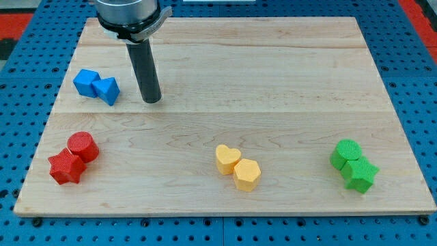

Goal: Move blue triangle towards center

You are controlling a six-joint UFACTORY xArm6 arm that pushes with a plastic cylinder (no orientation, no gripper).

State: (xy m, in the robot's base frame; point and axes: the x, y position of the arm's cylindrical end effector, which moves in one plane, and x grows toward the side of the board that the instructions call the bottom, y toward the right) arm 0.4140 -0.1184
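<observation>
The blue triangle lies at the view's upper left on the wooden board, touching a blue cube on its left. My tip rests on the board just to the right of the blue triangle, a short gap apart from it. The dark rod rises from the tip toward the view's top.
A red cylinder and a red star sit at the lower left. A yellow heart and a yellow hexagon sit at the bottom middle. A green cylinder and a green star sit at the lower right.
</observation>
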